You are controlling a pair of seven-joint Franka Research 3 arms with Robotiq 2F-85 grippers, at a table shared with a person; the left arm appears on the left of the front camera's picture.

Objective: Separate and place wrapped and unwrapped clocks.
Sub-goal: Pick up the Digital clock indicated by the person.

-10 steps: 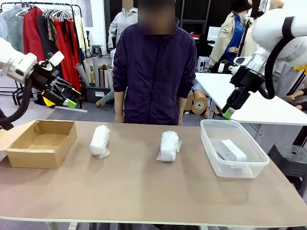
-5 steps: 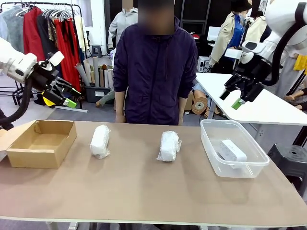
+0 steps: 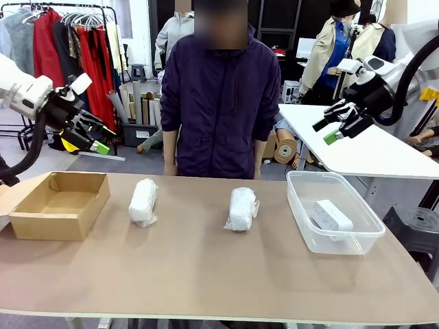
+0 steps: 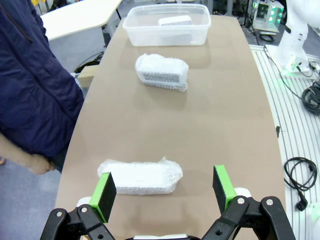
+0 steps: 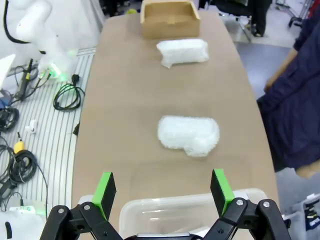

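Two wrapped clocks lie on the brown table: one [image 3: 143, 201] left of centre, one [image 3: 243, 208] near the middle. They also show as the near clock [image 4: 140, 177] and the far clock [image 4: 162, 71] in the left wrist view, and as the far clock and the near clock in the right wrist view. The bare white clock [image 3: 333, 216] rests inside the clear tub [image 3: 302, 213]. My left gripper [image 3: 103, 139] hangs open high above the cardboard box. High over the tub's far right, my right gripper [image 3: 327, 131] is open and holds nothing.
The open cardboard box [image 3: 89, 214] sits at the table's left end. A person in a dark jacket [image 3: 221, 96] stands at the far edge, arms down. A white table [image 3: 384, 154] stands behind on the right. Cables lie on the floor [image 4: 300, 175] beside the table.
The right arm has risen, away from the tub, its gripper turning sideways. The left arm and the clocks have stayed put.
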